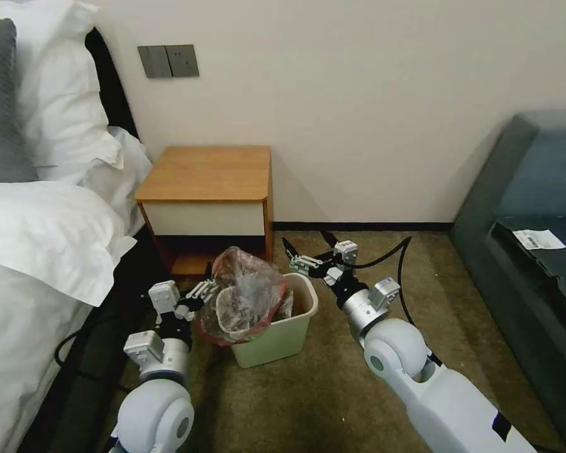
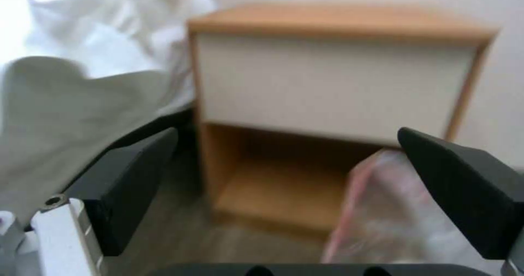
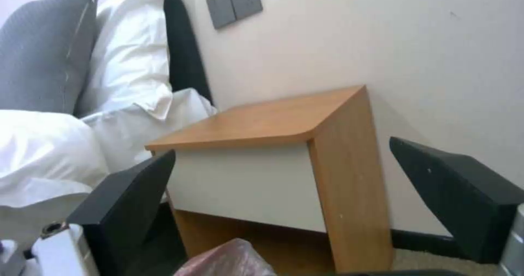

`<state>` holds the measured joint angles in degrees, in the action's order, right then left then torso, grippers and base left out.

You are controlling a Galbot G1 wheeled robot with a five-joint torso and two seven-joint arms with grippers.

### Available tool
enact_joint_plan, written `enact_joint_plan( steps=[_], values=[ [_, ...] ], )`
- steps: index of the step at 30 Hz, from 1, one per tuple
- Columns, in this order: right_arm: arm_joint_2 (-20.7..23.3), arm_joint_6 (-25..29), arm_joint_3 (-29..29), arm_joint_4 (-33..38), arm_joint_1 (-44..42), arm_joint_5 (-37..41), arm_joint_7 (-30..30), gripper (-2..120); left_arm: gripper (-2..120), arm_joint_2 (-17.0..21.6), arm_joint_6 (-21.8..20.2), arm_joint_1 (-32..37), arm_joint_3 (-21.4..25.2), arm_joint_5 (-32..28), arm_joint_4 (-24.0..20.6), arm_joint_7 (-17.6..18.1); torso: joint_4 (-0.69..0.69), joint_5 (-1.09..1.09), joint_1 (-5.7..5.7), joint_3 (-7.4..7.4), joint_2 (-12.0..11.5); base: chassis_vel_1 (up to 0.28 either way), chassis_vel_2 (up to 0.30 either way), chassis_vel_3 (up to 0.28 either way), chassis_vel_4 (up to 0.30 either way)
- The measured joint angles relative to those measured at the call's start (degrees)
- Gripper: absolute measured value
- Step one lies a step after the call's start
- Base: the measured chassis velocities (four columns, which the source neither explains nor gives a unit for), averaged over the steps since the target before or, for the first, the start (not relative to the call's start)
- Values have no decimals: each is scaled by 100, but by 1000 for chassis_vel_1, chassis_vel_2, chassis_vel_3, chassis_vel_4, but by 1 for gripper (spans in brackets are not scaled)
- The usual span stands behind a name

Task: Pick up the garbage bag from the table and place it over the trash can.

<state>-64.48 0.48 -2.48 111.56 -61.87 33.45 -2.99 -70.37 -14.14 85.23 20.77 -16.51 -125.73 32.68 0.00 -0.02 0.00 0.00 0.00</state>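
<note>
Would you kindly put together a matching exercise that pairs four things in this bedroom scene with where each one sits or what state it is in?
Things:
1. garbage bag
2. trash can
3. left gripper
4. nightstand

Places or states:
A. standing against the wall beside the bed
B. open, beside the bag's red rim
C. bunched up on the bin's mouth
D. on the carpet in front of the nightstand

Pairs: 1-C, 2-D, 3-B, 4-A
</note>
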Motion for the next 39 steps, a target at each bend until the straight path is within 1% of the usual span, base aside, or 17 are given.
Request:
enact_joint_plan(
  steps=[1,2,3,4,5,6,7,8,9,10,13,19,25,27,30,32,39],
  values=[
    [0,0,0,0,0,0,0,100,100,0,0,0,0,0,0,0,0,0,0,0,0,0,0,0,0],
    [-9,20,-18,7,-20,-5,7,100,100,22,-540,-66,1,-203,-182,155,0,4,0,-1,0,0,0,0,0],
    [-15,38,-29,10,-28,-7,9,100,100,31,-916,-134,9,-406,-278,212,1,5,0,0,0,0,0,0,0],
    [-20,59,-44,15,-32,-13,10,100,100,37,-1286,-238,52,-726,-316,85,0,2,0,0,0,0,0,0,0],
    [-20,59,-44,15,-32,-13,10,100,100,37,-1286,-238,52,-726,-316,85,0,2,0,0,0,0,0,0,0],
    [-27,80,-59,30,-31,-20,11,100,100,41,-1499,-303,101,-1042,-332,-110,0,1,0,0,0,0,0,0,0],
    [-34,98,-69,46,-31,-23,12,100,99,39,-1763,-368,136,-1420,-368,-230,0,2,0,0,0,0,0,0,0],
    [-41,127,-90,77,-33,-24,13,100,99,17,-2138,-436,166,-1918,-425,-280,0,2,0,0,0,0,0,0,0],
    [-41,127,-90,77,-33,-24,13,100,99,17,-2138,-436,166,-1918,-425,-280,0,2,0,0,0,0,0,0,0],
    [-45,159,-108,100,-45,-27,14,100,100,-9,-2373,-468,174,-2180,-446,-301,-1,2,0,0,0,0,0,0,0],
    [-55,252,-151,112,-113,-56,35,100,100,-75,-2641,-493,171,-2362,-387,-302,0,2,0,0,0,0,0,0,0],
    [-86,339,-190,111,-212,-87,49,100,100,-134,-2710,-515,163,-2369,-210,-276,0,2,0,0,0,0,0,0,0],
    [-147,409,-214,101,-281,-134,55,100,100,-224,-2604,-578,159,-2322,52,-200,0,2,0,0,0,0,0,0,0],
    [-176,451,-233,106,-335,-157,55,100,99,-278,-2546,-612,153,-2250,223,-196,0,2,0,0,0,0,0,0,0],
    [-193,484,-255,116,-399,-171,54,100,97,-312,-2520,-662,148,-2181,353,-186,0,2,0,0,0,0,0,0,0],
    [-197,519,-278,118,-461,-183,53,100,94,-323,-2514,-711,146,-2188,444,-182,0,2,0,0,0,0,0,0,0],
    [-213,573,-309,120,-519,-194,50,100,92,-346,-2504,-850,134,-2254,704,-168,0,2,0,0,0,0,0,0,0]
  ],
)
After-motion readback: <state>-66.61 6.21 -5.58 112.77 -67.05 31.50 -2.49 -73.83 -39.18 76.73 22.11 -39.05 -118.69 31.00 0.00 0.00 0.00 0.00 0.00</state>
